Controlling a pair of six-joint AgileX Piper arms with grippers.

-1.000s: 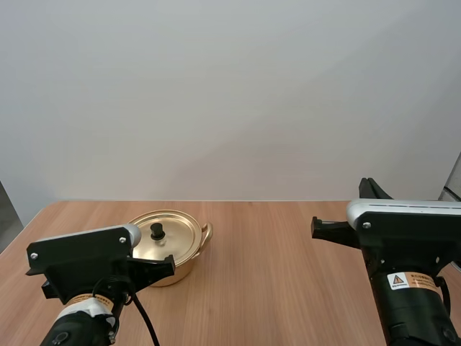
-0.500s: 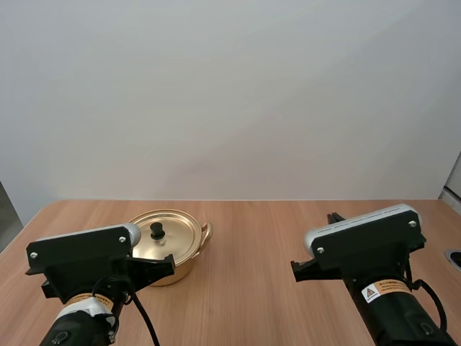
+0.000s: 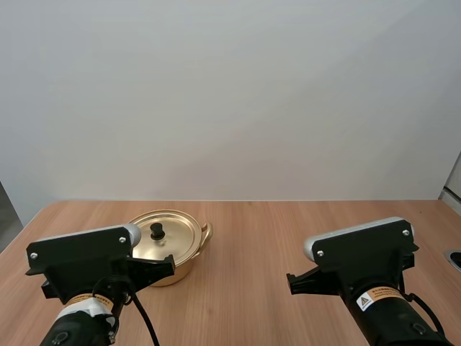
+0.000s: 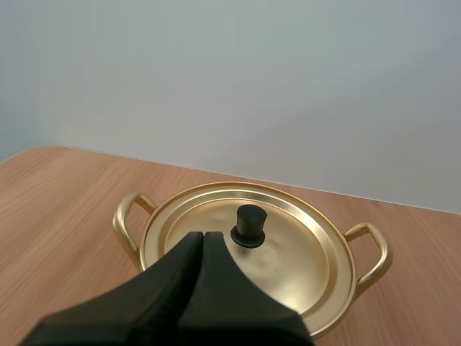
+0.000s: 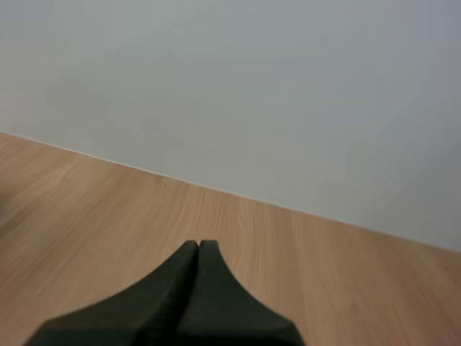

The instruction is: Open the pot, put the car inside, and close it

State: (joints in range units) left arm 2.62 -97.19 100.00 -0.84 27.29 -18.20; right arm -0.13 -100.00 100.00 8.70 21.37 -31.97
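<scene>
A gold pot [image 3: 167, 265], lid [image 4: 288, 267] on, sits left on the wooden table [image 3: 266, 231]; the left gripper [image 4: 203, 235], jaws pressed together, hangs just short of the black knob [image 4: 250, 224], the right gripper [image 5: 198, 244] likewise closed over bare wood, so with no car left on the table the job seems done.

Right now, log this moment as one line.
pot: closed, lid on | left gripper: shut, near lid knob | right gripper: shut, over table
</scene>
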